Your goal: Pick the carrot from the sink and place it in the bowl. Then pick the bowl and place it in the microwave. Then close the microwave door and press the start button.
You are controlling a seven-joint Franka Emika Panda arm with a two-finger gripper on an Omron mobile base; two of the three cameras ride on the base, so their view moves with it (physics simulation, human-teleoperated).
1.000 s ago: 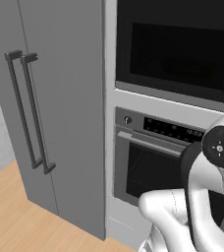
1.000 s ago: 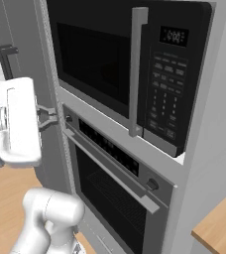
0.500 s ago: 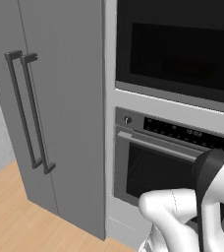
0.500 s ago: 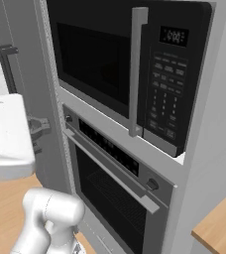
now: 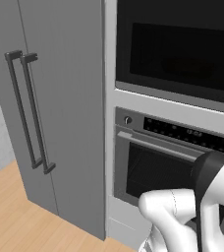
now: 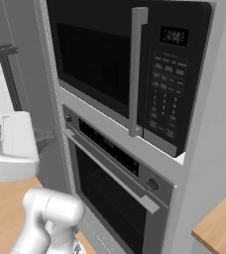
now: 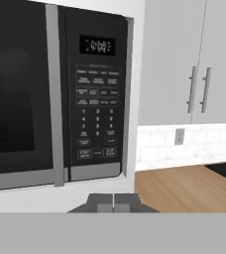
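Black glass fronts the microwave (image 6: 120, 69) ahead of me, its door (image 6: 92, 64) shut flat against the frame, with a tall grey handle (image 6: 137, 69) running down its right side. Beside that handle sits the keypad (image 7: 96, 116), a lit display (image 7: 96, 46) above rows of small buttons (too small for me to read). My pincer (image 7: 114, 202) sits low in the hand view, its two fingers pressed together with no gap between them and nothing held, pointing at the pale ledge just below the keypad and apart from it.

Below the microwave is the oven (image 5: 173, 162), with a black control strip, a round knob (image 5: 128, 119) and a long bar handle (image 6: 110, 166) across its dark window. To the left stands a tall grey fridge (image 5: 55, 108) with two vertical handles (image 5: 28, 110) side by side. On the far right I see white wall cabinets (image 7: 192, 59), a tiled backsplash (image 7: 184, 144) with an outlet, and a wooden counter (image 7: 184, 183). Wooden flooring (image 5: 20, 216) lies below the fridge.
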